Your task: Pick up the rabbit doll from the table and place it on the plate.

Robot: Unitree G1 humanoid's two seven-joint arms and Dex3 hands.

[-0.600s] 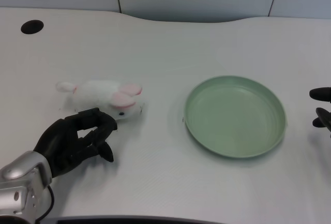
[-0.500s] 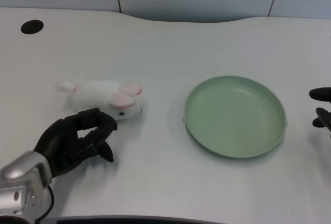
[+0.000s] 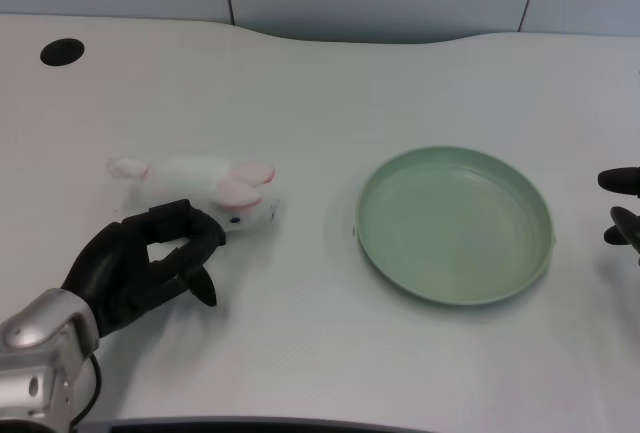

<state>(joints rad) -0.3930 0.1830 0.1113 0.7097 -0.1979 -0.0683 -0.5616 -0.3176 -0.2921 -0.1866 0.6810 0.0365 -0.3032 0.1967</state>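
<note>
The white rabbit doll (image 3: 200,179) with pink ears lies on its side on the table, left of centre, its head toward the plate. The light green plate (image 3: 455,224) sits to the right with nothing on it. My left hand (image 3: 145,265) is just in front of the doll. Its curved fingers (image 3: 185,221) reach the doll's near edge and hide part of it, and the thumb points down, apart from them. Nothing is held in the hand.
A dark round hole (image 3: 62,51) is in the table at the far left corner. My right hand (image 3: 623,208) rests at the right edge, just past the plate. The table's curved back edge runs along the top.
My left hand has barely moved, and its fingers still overlap the doll's near edge. The doll and the plate have not moved.
</note>
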